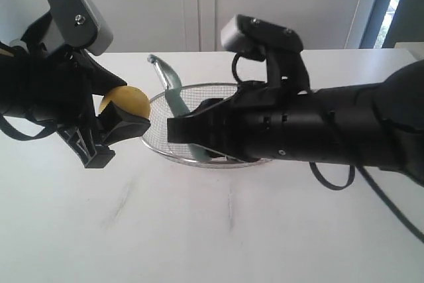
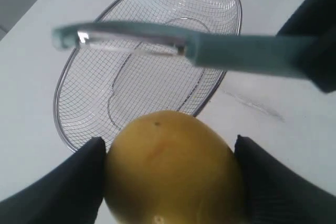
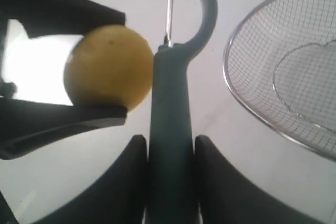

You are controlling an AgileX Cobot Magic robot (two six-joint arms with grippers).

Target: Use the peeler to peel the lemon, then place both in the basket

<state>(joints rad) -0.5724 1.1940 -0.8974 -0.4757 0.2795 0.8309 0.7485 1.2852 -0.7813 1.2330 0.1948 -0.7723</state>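
From my station, the peeling step was in hand and nothing had gone into the basket (image 2: 152, 77) yet, which sat bare on the white table (image 1: 232, 230). The left gripper (image 1: 118, 114) had its fingers spread wide and clamped on the lemon (image 2: 170, 166), one pad on each flank. It held the fruit clear of the table, just outside the basket's rim on the left arm's side.

The right gripper (image 3: 170, 140) was closed on the handle of the peeler (image 3: 170, 93), pinching the lower part of the grip. The tool reached over the lemon-side end of the basket, and its curved head stuck out past the rim. In the right wrist view the handle stood just beside the lemon, on the side facing the basket. I could not tell whether the blade or the handle actually touched the skin. The lemon's skin looked whole wherever I could see it — no bare strip, no curl of peel — so I judged the peeling barely begun, if begun at all.

The next move, as I read it, called for bringing the blade flat against the fruit and drawing it along the curve with light pressure. Meanwhile the left claw would have to hold firm, so that the round lemon neither rolled nor popped out. Both things were close to the basket — the drop afterwards looked short.
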